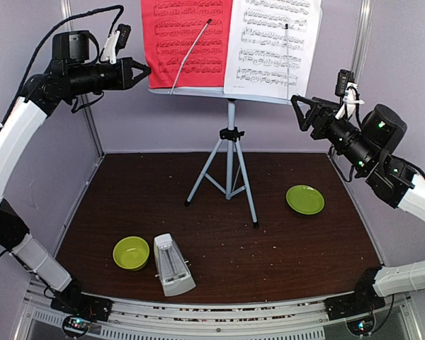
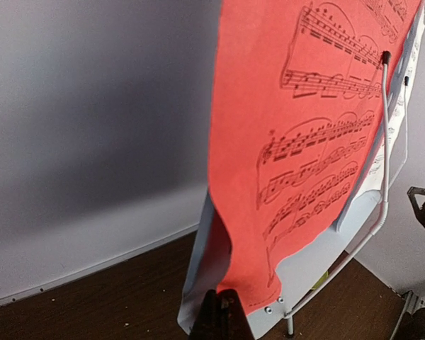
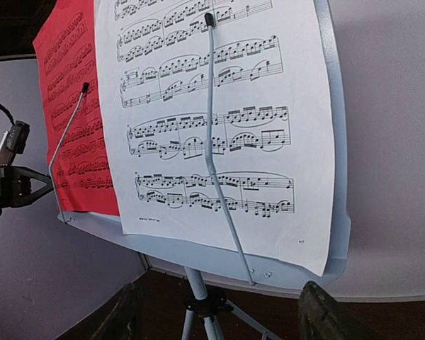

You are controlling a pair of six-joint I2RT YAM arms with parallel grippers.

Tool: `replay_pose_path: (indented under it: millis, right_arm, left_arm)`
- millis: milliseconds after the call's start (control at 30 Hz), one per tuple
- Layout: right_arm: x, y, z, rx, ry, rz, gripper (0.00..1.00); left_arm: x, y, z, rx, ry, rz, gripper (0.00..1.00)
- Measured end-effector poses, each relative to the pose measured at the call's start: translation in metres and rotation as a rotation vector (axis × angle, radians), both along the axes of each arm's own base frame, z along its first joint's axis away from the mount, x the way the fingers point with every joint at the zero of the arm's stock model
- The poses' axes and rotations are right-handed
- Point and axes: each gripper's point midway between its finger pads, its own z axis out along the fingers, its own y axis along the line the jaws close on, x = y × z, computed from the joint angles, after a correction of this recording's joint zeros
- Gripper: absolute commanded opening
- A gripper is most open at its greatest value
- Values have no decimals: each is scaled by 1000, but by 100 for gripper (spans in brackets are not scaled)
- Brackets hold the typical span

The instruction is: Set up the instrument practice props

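High on the pale perforated tripod stand, red music sheet and white music sheet, tops cut off. Near-left, white pyramid metronome beside empty lime-green bowl. Flanking the sheets, left tool clenched on the red one, right tool released.

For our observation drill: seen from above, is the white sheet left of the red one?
No, the white sheet sits right of the red sheet.
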Motion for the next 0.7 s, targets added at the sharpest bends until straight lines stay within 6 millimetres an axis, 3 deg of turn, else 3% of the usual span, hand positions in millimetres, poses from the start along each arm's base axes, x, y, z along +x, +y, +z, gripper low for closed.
replay_pose_path:
  millis: [700]
  right_arm:
    - [0,0,0,-5,-3,-2,75]
  left_arm:
    - [6,15,4,162,-56,65,0]
